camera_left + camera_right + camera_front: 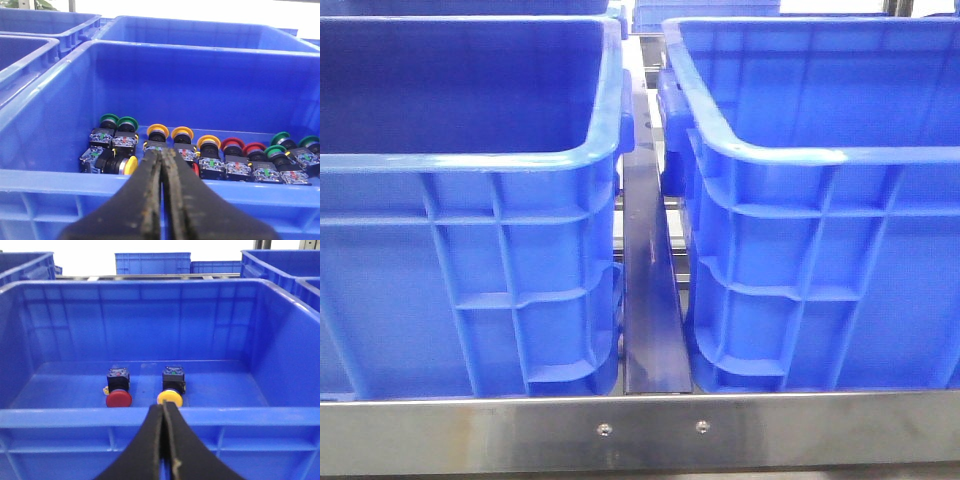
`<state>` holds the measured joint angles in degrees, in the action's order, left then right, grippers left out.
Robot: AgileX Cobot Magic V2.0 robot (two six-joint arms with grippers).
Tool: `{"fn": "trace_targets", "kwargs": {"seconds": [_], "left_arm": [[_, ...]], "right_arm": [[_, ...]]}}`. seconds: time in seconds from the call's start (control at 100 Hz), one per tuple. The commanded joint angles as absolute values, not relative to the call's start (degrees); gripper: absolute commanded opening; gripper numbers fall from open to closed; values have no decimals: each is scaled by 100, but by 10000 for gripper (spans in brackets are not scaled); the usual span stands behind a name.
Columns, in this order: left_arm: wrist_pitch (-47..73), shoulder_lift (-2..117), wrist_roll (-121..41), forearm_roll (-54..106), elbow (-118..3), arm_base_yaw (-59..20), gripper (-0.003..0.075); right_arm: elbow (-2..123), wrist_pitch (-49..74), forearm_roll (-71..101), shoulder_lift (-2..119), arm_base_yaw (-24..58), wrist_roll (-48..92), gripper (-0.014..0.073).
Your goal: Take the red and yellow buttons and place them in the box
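In the left wrist view a blue crate (45,180) holds a row of push buttons: green ones (127,123), yellow ones (157,131), red ones (232,146), and one yellow button lying on its side (130,165). My left gripper (163,151) is shut and empty, outside the crate's near rim. In the right wrist view another blue box (75,417) holds one red button (119,398) and one yellow button (170,398) on its floor. My right gripper (164,406) is shut and empty, outside that box's near rim. Neither gripper shows in the front view.
The front view shows two large blue crates, left (470,165) and right (800,155), side by side with a narrow metal-floored gap (655,300) between them and a steel rail (640,430) in front. More blue crates (152,262) stand behind.
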<state>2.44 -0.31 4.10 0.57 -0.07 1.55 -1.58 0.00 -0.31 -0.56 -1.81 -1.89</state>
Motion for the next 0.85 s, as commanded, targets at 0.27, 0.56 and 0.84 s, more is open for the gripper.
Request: {"fn": "trace_targets", "kwargs": {"seconds": [0.27, 0.56, 0.84], "left_arm": [[-203, -208, 457, 77, 104, 164, -20], [-203, -208, 457, 77, 104, 164, -20], [-203, -208, 457, 77, 104, 164, -20]], "right_arm": [[-201, -321, -316, -180, -193, -358, -103], [-196, -322, -316, -180, -193, -358, -103], [-196, -322, -316, -180, -193, -358, -103]]}}
